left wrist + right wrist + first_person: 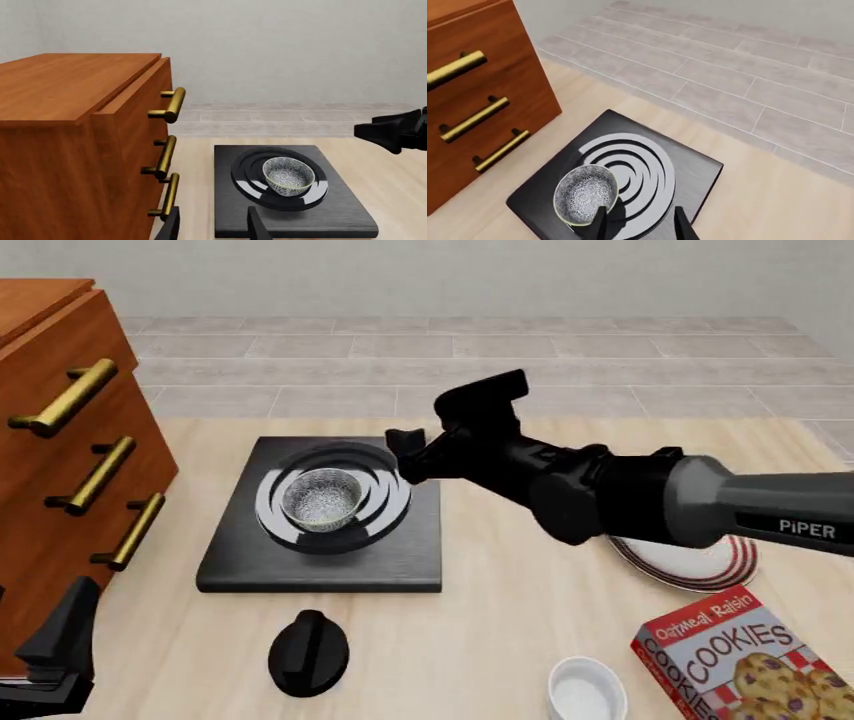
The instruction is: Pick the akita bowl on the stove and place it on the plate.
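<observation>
Right gripper (637,220) jaws released, empty, hovering just beside akita bowl (323,498), not touching. Left gripper (212,225) jaws spread, empty, parked low near drawer cabinet (60,440). Bowl sits upright on stove (400,560) burner. Plate (694,565) well apart on counter (467,640), partly hidden behind right arm. Nothing done yet: grasp, lift, carry, set-down all remain.

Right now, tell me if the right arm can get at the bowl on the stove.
Probably yes: the right end effector hangs open beside the bowl, nothing between them on the stove.
</observation>
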Robot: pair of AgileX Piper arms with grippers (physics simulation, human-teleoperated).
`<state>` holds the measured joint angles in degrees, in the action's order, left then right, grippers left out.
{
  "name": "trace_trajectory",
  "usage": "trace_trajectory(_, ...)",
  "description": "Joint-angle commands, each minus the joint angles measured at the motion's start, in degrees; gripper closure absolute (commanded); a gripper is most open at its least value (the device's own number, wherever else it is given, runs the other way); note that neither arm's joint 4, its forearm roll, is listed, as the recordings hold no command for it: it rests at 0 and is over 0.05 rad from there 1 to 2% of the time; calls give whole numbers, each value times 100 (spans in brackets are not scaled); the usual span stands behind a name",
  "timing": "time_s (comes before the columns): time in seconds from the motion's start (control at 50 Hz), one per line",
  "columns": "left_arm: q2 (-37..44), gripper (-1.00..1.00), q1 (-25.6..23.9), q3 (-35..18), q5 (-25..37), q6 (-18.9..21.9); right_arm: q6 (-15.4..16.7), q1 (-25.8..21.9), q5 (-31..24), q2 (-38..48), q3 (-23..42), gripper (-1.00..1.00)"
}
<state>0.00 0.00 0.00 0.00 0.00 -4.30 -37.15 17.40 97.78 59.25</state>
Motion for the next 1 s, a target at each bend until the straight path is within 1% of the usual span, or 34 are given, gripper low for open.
trace_trajectory(0.02,0,-100,0,0,0,0,13,-141,-416,407,609,-100)
trace_trajectory(0.08,0,-100,0,0,0,0,47,-177,-473,489,686,-100)
trace_trajectory(0.14,0,-100,0,0,0,0,168,-186,-604,671,874,-100)
trace_trajectory(0.24,0,-100,0,0,0,0,148,-229,-807,914,1175,-100)
trace_trajectory(0.3,0,-100,0,0,0,0,204,-138,-876,953,1314,-100)
trace_trajectory(0.42,0,-100,0,0,0,0,95,-335,-1097,1106,1514,-100)
trace_trajectory(0.46,0,-100,0,0,0,0,109,-360,-1172,1125,1586,-100)
trace_trajectory(0.5,0,-100,0,0,0,0,8,-390,-1249,1159,1676,-100)
trace_trajectory(0.52,0,-100,0,0,0,0,92,-455,-1316,1220,1734,-100)
trace_trajectory(0.54,0,-100,0,0,0,0,102,-440,-1307,1218,1737,-100)
trace_trajectory(0.62,0,-100,0,0,0,0,-31,-404,-1436,1376,1888,-100)
trace_trajectory(0.68,0,-100,0,0,0,0,12,-447,-1592,1491,2024,-100)
trace_trajectory(0.7,0,-100,0,0,0,0,-118,-499,-1744,1578,2122,-100)
trace_trajectory(0.78,0,-100,0,0,0,0,-64,-449,-1865,1675,2225,-100)
trace_trajectory(0.82,0,-100,0,0,0,0,-95,-418,-1916,1714,2269,-100)
trace_trajectory(0.86,0,-100,0,0,0,0,63,-389,-1916,1727,2278,-100)
trace_trajectory(0.9,0,-100,0,0,0,0,-83,-384,-1971,1787,2314,-100)
trace_trajectory(0.92,0,-100,0,0,0,0,28,-339,-1982,1811,2347,-100)
trace_trajectory(0.94,0,-100,0,0,0,0,57,-320,-1992,1820,2365,-100)
trace_trajectory(1.0,0,-100,0,0,0,0,32,-270,-2041,1890,2418,-100)
